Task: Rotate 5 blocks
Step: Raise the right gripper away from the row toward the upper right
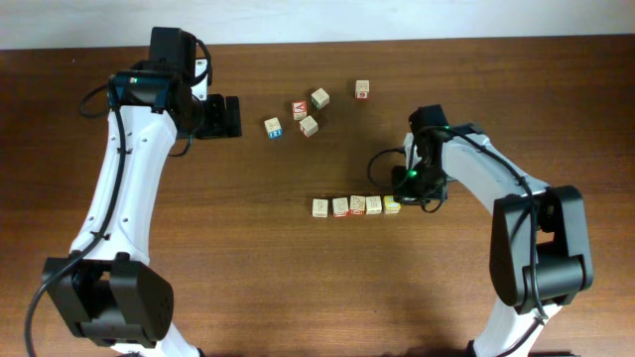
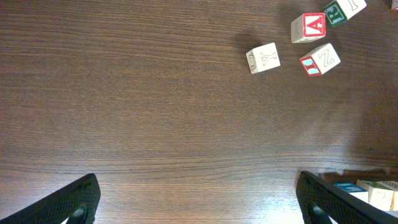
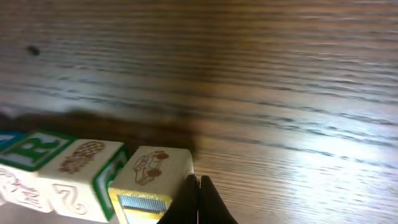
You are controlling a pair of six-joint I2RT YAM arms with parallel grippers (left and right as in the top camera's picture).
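Observation:
Five blocks lie in a row on the table, from the left end to the yellow-green block at the right end. My right gripper is shut with nothing in it, and its tips rest against the right side of that end block. In the right wrist view the shut tips touch the edge of the yellow-sided block, with its neighbours running off to the left. My left gripper hovers open at the back left. Its fingers stand wide apart over bare wood.
A loose group of cubes sits at the back centre: a blue-printed one, a red-faced one, two pale ones, and one further right. The left wrist view shows some of them at its top right.

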